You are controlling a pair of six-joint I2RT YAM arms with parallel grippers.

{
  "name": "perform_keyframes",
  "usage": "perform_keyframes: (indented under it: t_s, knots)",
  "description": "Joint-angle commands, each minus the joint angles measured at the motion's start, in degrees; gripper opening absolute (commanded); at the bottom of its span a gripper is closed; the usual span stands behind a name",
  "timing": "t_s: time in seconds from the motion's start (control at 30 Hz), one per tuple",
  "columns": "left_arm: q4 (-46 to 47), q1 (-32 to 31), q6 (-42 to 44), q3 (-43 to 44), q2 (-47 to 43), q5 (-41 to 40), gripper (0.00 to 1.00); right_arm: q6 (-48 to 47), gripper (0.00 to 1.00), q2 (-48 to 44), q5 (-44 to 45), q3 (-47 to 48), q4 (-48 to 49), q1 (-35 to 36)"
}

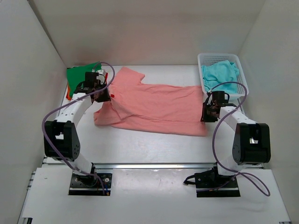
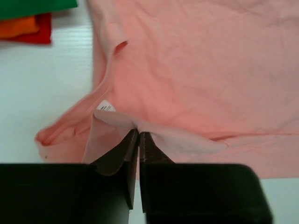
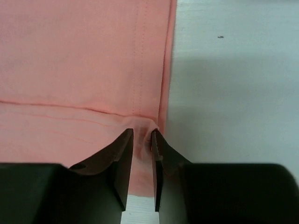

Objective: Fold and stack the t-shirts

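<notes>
The salmon pink t-shirt (image 1: pixel 154 107) lies spread across the middle of the table, partly doubled over along its near side. My left gripper (image 1: pixel 105 96) is shut on a fold of it by the collar and label, as the left wrist view (image 2: pixel 138 133) shows on the pink cloth (image 2: pixel 201 70). My right gripper (image 1: pixel 206 115) is at the shirt's right hem corner. Its jaws stand narrowly apart with bunched hem cloth lying loose between them (image 3: pixel 142 133). The green t-shirt (image 1: pixel 79 74) lies folded on the orange-red t-shirt (image 1: pixel 68 91) at the back left. The turquoise t-shirt (image 1: pixel 219 72) lies in the basket.
A white mesh basket (image 1: pixel 219 56) stands at the back right, just behind my right gripper. White walls close in the table on the left, back and right. The green (image 2: pixel 32 7) and orange-red (image 2: pixel 23 29) shirts sit just beyond the pink shirt's sleeve.
</notes>
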Motion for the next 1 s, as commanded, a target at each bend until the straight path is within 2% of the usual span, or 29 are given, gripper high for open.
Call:
perform_keyframes:
  t_s: [0.0,0.03,0.07,0.2,0.33,0.47,0.57,0.67,0.73,0.83,0.97]
  knots:
    - [3.1,-0.3,0.4,1.3,0.5,5.2,0.26,0.3,0.36,0.1,4.6,2.7,2.0,0.3]
    - [4.1,0.2,-0.4,-0.1,-0.9,5.3,0.32,0.7,0.42,-0.5,5.4,2.7,1.6,0.4]
    - [5.4,0.4,-1.2,-2.2,-3.2,4.0,0.47,1.0,0.5,-1.2,7.3,2.7,1.3,1.8]
    - [4.6,1.0,-2.1,-10.1,-11.2,1.2,0.51,2.6,0.53,-6.1,11.2,1.9,-0.1,4.0]
    - [2.8,-2.6,-2.3,-17.9,-17.0,-2.3,0.49,5.4,0.52,-10.6,12.0,0.1,1.4,10.3]
    - [10.3,-7.4,-4.6,-26.2,-13.0,-6.4,0.45,10.0,0.51,-9.9,8.0,-1.5,5.1,15.5]
    - [12.3,-9.5,-5.4,-25.9,-5.1,-10.4,0.43,11.7,0.5,-6.1,3.7,-1.7,8.4,18.5]
    - [7.1,-11.5,-5.7,-21.1,2.4,-14.5,0.43,12.9,0.48,-2.5,2.7,-1.5,9.4,20.1]
    - [4.1,-12.8,-5.5,-18.9,4.7,-14.2,0.42,13.9,0.47,-0.5,2.5,-1.4,8.5,20.4]
    - [0.0,-15.6,-6.0,-19.5,5.0,-13.3,0.41,14.5,0.46,-0.5,1.6,-4.2,6.8,20.3]
    - [-3.5,-18.5,-6.6,-23.0,0.4,-8.4,0.24,15.5,0.44,-2.4,-0.9,-6.2,2.1,18.5]
